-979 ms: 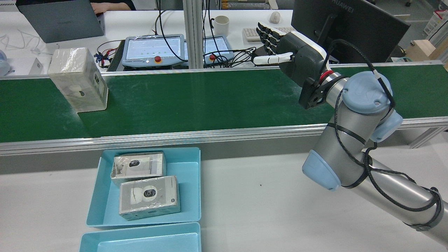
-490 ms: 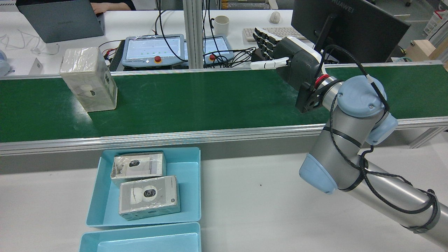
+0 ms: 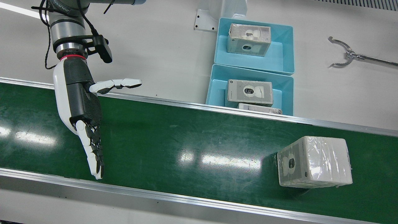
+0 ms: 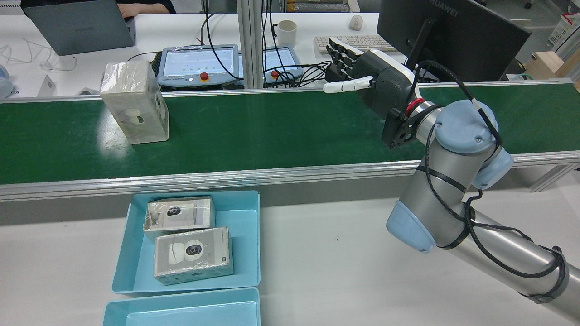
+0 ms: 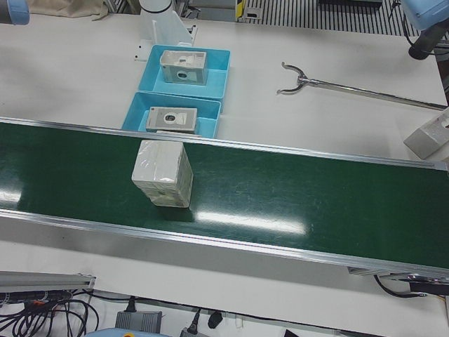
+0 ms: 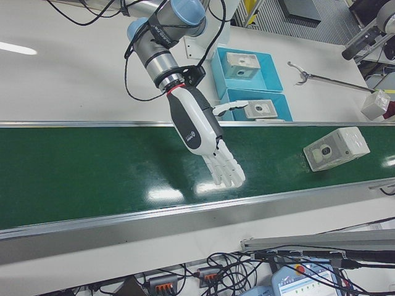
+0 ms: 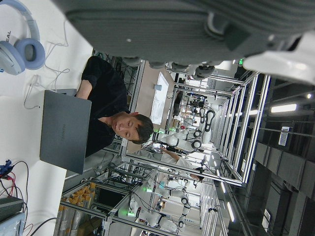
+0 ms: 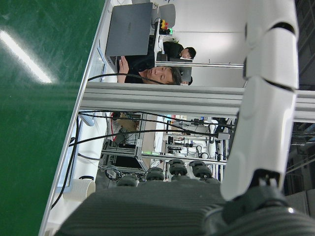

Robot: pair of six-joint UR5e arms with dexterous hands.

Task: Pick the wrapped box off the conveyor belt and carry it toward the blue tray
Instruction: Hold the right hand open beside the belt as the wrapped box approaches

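The wrapped box [image 3: 314, 161] stands free on the green conveyor belt [image 3: 186, 140], clear plastic over its pale sides. In the rear view the wrapped box [image 4: 133, 102] is at the belt's left part, far from my right hand [image 4: 371, 74]. That right hand [image 3: 82, 105] hovers open over the belt, fingers stretched flat and thumb out sideways, holding nothing. The blue tray [image 4: 244, 244] lies on the white table just before the belt and holds two wrapped boxes. My left hand [image 7: 197, 29] shows only as a palm edge, thumb and four fingertips, nothing in it.
A second blue tray [image 3: 286, 62] with one box sits behind the first. A metal grabber tool [image 3: 345, 56] lies on the table. Beyond the belt are control pendants [image 4: 195, 63], cables, a mug, a monitor and a seated person.
The wrapped box has ridden the belt toward the right of the rear view. My right hand has drifted slightly left and stays open.
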